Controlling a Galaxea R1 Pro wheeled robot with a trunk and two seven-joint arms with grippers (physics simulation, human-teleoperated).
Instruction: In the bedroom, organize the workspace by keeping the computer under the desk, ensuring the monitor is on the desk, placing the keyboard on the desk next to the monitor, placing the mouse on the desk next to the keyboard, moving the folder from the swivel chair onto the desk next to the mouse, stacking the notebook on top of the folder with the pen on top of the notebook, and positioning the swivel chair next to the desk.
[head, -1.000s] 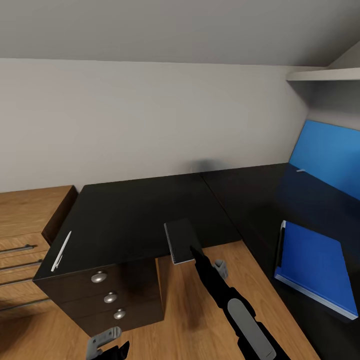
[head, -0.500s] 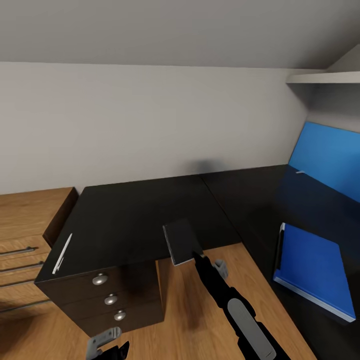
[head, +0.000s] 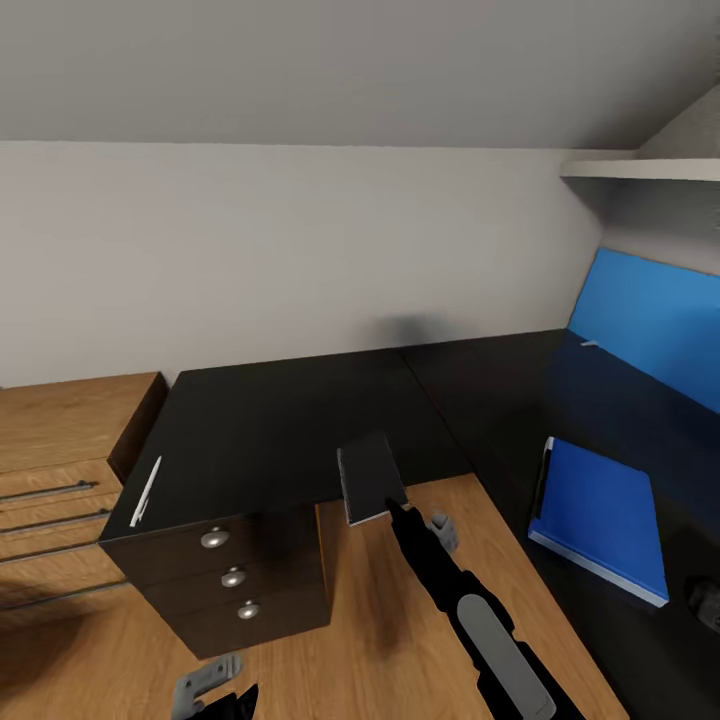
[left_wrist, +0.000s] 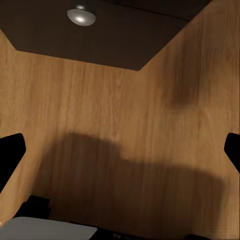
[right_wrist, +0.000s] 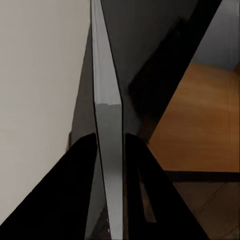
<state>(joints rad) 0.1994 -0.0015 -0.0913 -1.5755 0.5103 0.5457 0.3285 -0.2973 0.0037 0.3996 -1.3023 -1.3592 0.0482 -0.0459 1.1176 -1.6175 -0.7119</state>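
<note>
The black desk (head: 270, 420) runs along the wall and turns down the right side. My right gripper (head: 396, 510) is shut on the dark grey notebook (head: 371, 476), holding it tilted just over the desk's front edge. In the right wrist view the notebook (right_wrist: 107, 120) stands edge-on between the two black fingers (right_wrist: 80, 180). The pale pen (head: 146, 491) lies on the desk's left end above the drawers. The blue folder (head: 600, 512) lies flat on the desk's right wing. My left gripper (left_wrist: 120, 150) hangs open over the wooden floor, low beside the drawer unit (head: 235, 580).
A light wooden chest (head: 70, 420) stands left of the desk. A blue panel (head: 650, 320) leans against the right wall under a white shelf (head: 640, 168). A small dark rounded object (head: 706, 602) sits on the desk at the right frame edge.
The camera has shifted, so the whole scene sits differently in frame. The notebook is still held tilted in my right gripper. Pen and folder stay put.
</note>
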